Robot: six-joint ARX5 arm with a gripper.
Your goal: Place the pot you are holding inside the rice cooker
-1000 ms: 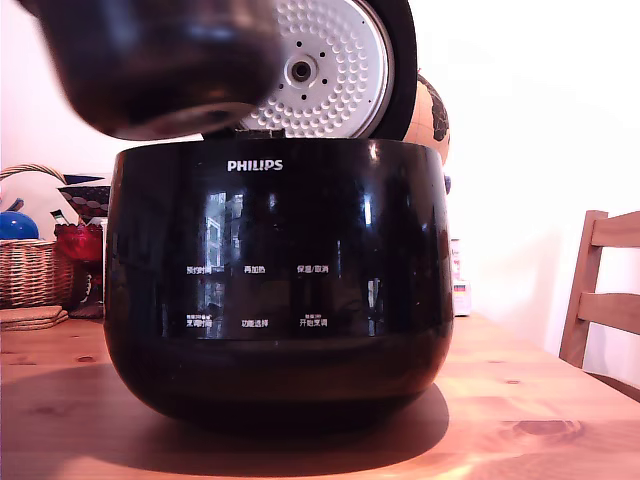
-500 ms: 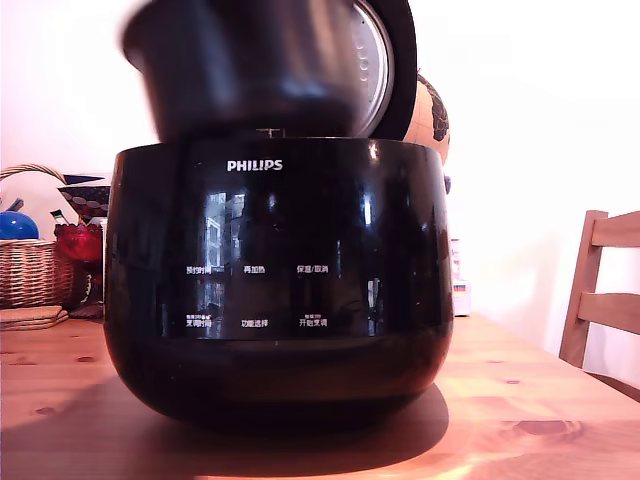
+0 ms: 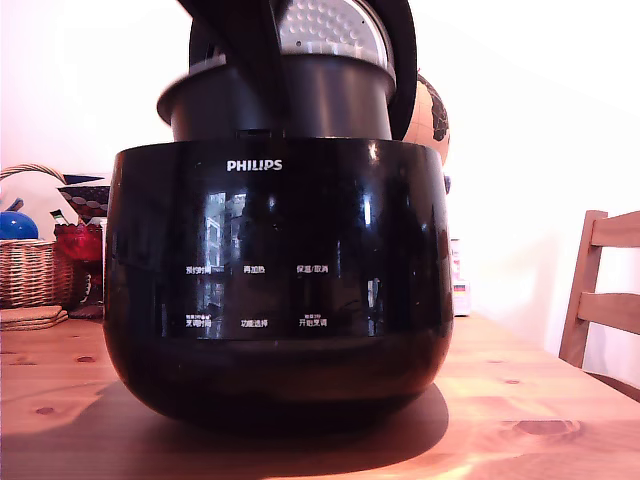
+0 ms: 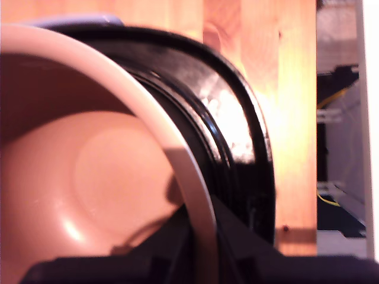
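Exterior view: the dark grey round metal pot with a flared rim (image 3: 300, 100) is sitting slightly tilted and partly sunk into the large glossy black rounded rice cooker marked PHILIPS (image 3: 275, 290); its rim is showing above the cooker's top edge.
Lid: the round lid with a dimpled silver inner plate (image 3: 335, 25) is standing open behind the pot.
Fingers: the gripper (image 4: 201, 236) is pinching the pot's rim, one dark finger inside the wall and one outside, as the wrist view is showing.
Key relation: the pot is hanging to one side of the fingers, tilted a little and seemingly lining up with the cooker's opening, so the coming move looks like a straight descent.
Support: the cooker is resting on the wooden desk (image 3: 540, 400).
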